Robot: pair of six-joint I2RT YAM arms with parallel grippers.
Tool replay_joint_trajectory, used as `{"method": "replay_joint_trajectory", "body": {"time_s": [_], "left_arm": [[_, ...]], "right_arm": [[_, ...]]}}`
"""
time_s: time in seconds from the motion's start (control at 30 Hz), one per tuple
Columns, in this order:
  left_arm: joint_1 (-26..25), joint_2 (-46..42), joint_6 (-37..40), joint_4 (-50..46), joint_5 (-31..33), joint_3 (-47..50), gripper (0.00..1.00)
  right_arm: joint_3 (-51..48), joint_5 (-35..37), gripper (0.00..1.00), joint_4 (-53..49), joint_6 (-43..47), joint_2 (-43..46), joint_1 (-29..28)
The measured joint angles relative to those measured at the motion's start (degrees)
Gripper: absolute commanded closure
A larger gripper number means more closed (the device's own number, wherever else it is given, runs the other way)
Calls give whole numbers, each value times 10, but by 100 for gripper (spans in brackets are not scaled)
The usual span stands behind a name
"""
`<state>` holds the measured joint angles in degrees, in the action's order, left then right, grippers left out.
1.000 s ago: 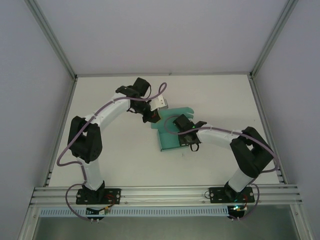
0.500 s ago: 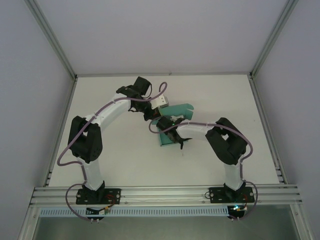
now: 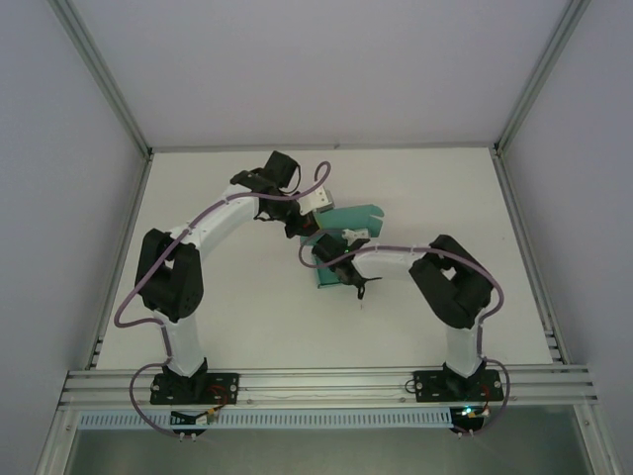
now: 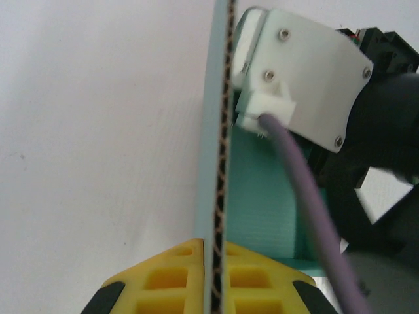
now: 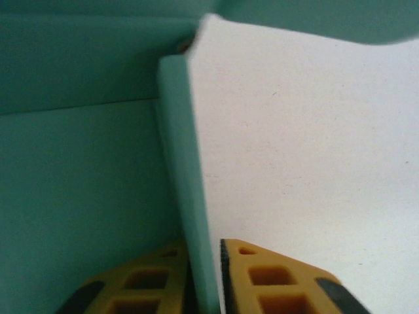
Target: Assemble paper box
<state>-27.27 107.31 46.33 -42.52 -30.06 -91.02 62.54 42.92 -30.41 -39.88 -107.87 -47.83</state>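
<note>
Left hand (image 4: 214,252) on paper box (image 4: 262,209) edge

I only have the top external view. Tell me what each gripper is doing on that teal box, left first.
Observer: The left gripper is shut on a panel edge of the paper box, pinched between its yellow fingers.
Operator: Now the right.
Observer: The right gripper straddles a teal flap, one finger each side; whether it presses, I cannot tell.
Operator: Say what lies beside that flap.
Observer: In the right wrist view, white table on its right, teal panels on its left.
</note>
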Motion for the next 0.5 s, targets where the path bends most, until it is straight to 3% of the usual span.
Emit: {"method": "replay_joint_trajectory", "body": {"time_s": [0.23, 0.33, 0.43, 0.5], "left_arm": [[0, 0, 11, -24, -9, 0, 100], [0, 0, 16, -28, -9, 0, 96], [0, 0, 23, -27, -9, 0, 83], [0, 0, 25, -24, -9, 0, 67]], "right_arm": [[-44, -49, 47, 42, 24, 71, 10], [-44, -60, 43, 50, 33, 105, 10], [-44, -66, 36, 56, 35, 138, 10], [-45, -73, 31, 59, 39, 154, 10]]}}
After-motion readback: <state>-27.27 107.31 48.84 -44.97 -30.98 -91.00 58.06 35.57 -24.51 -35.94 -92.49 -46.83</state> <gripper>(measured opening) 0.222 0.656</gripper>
